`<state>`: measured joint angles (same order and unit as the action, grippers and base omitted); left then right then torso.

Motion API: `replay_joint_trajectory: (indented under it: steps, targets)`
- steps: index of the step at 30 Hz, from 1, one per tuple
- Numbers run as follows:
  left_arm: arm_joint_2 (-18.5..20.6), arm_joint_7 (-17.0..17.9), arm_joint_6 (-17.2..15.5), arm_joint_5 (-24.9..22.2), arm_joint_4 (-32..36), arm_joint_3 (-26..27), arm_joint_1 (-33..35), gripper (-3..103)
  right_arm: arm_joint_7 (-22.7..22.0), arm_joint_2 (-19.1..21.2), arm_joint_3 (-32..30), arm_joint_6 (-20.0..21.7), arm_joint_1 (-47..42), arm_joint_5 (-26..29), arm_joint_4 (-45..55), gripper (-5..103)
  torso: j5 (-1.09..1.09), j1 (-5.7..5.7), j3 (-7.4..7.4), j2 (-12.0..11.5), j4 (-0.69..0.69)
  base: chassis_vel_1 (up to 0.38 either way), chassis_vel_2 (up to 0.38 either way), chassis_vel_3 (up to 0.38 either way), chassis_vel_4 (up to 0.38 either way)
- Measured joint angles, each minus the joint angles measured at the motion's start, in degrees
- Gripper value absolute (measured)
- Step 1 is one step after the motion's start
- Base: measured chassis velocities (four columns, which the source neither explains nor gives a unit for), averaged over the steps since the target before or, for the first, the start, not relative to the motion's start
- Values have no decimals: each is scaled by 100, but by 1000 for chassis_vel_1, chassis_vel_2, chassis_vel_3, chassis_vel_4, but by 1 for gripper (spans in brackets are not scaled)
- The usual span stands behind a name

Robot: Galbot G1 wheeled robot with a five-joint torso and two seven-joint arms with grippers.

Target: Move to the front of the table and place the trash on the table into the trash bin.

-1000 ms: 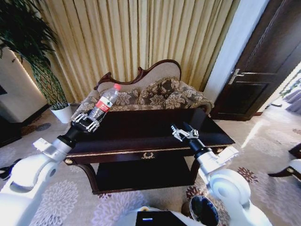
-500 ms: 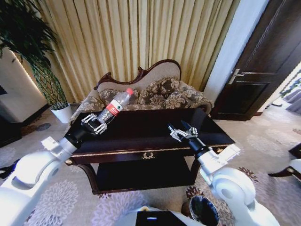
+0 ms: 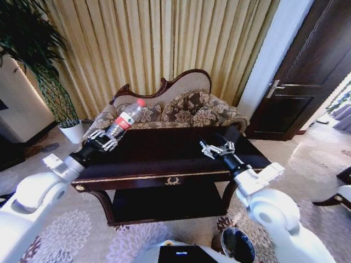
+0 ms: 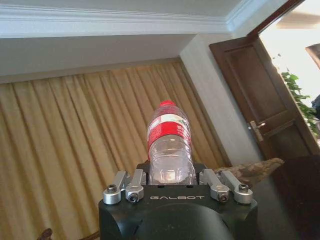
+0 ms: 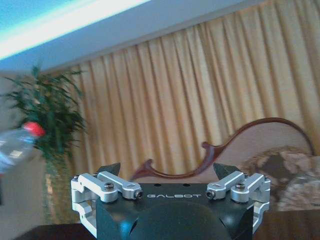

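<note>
Gripping the clear plastic bottle point(image 3: 124, 119) by its base above the table's point(image 3: 181, 175) left end, the left gripper point(image 3: 102, 141) tilts it cap-up, while the trash bin point(image 3: 237, 245) sits below the table's right front, nearer the empty, spread right gripper point(image 3: 217, 149).

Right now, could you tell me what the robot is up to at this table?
It is clearing trash. The left gripper is shut on the clear plastic bottle, held tilted in the air over the left end of the dark table. The right gripper hangs above the table's right side, jaws open and holding nothing. The trash bin stands on the floor near the robot's right.
</note>
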<state>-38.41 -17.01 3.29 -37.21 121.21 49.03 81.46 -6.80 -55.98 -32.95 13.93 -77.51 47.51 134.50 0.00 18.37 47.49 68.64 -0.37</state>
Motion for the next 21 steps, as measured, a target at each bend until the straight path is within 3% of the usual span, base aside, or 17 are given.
replay_joint_trajectory:
  steps: [10,16,21]
  targets:
    - [233,-69,126,-135,-499,-141,-387,40,0,586,34,-127,543,269,-1007,100,1,0,1,-1,-2,0,0,0,0]
    - [306,-60,97,-191,-514,-173,-520,40,0,661,3,-127,584,375,-931,100,1,0,0,-1,-2,0,0,0,0]
    - [33,44,-197,-184,-73,-120,-422,40,0,490,19,-39,556,360,-647,100,0,0,0,-1,-1,0,0,0,0]
